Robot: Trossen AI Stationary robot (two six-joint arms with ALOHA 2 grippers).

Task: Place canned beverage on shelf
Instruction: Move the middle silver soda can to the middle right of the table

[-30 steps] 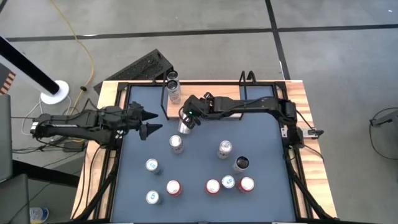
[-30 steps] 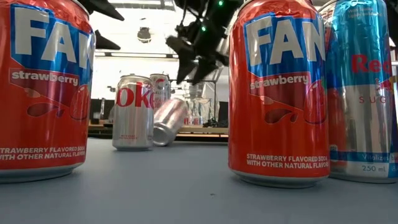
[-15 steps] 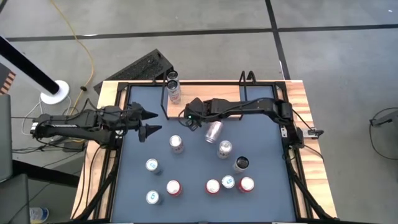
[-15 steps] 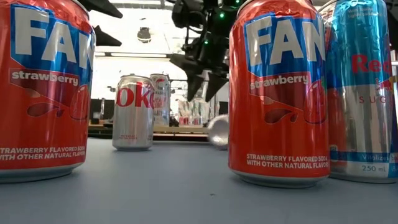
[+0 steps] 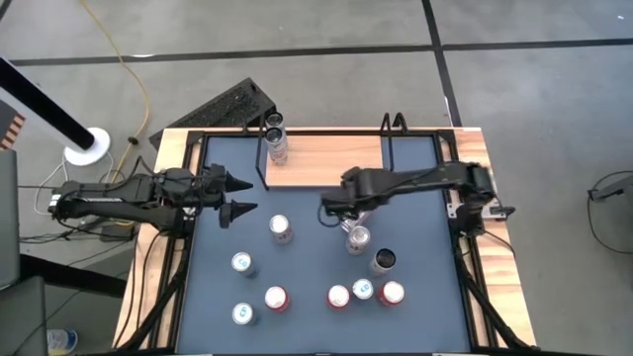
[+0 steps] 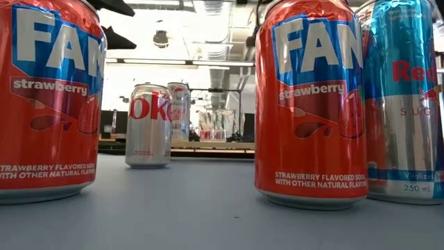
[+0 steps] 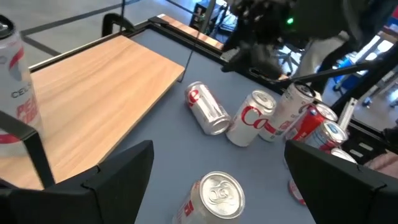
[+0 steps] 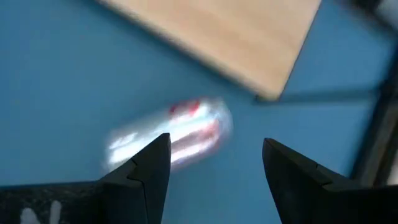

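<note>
Across the dark mat, upright cans crowd the near half: a Coke can (image 5: pixel 281 228), a silver can (image 5: pixel 357 238), a dark-topped can (image 5: pixel 384 260), and a row of red and blue ones nearest the low camera, where two strawberry Fanta cans (image 6: pixel 310 104) block most of that view. On the shelf (image 5: pixel 326 163), at the table's far edge, two cans (image 5: pixel 276 138) stand at its left end by the black uprights. The fallen can (image 7: pixel 207 108) lies on its side on the mat near the shelf's front edge, its long axis level. Over it hangs the right gripper (image 5: pixel 339 211), fingers parted and holding nothing. The left gripper (image 5: pixel 235 196) waits, spread wide, at the mat's left.
</note>
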